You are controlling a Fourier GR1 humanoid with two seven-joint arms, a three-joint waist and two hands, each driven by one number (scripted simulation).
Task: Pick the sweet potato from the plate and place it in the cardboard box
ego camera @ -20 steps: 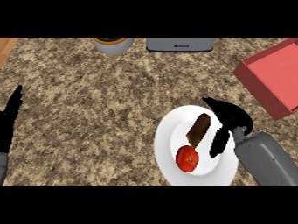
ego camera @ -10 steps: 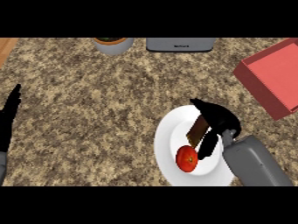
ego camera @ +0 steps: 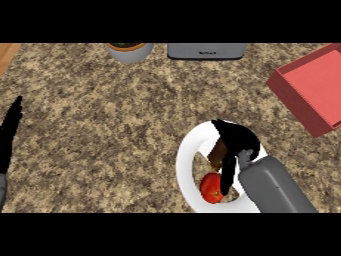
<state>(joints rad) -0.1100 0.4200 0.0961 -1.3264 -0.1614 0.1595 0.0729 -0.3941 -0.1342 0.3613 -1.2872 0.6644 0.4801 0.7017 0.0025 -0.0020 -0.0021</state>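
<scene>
While the left hand (ego camera: 2, 145) rests open, the right hand (ego camera: 236, 142) curls over the potato (ego camera: 217, 156) on the plate (ego camera: 190, 159), seemingly grasping it for lifting; box (ego camera: 322, 87) waits apart.

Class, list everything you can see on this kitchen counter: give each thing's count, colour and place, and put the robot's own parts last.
Counter: one, speckled brown and beige stone, fills most of the view; a plain wooden strip shows at the far left.
Plate: one, white, lower right of centre.
Sweet potato: one, brown, on the plate, mostly hidden under the right hand.
Tomato: one, red, on the plate's near part.
Box: one, red, open, at the right edge.
Pot: one, grey, at the top edge.
Appliance: one, grey, at the top edge.
Left hand: one, black, open, resting at the left edge.
Right hand: one, black, curled over the sweet potato, on a grey forearm.
</scene>
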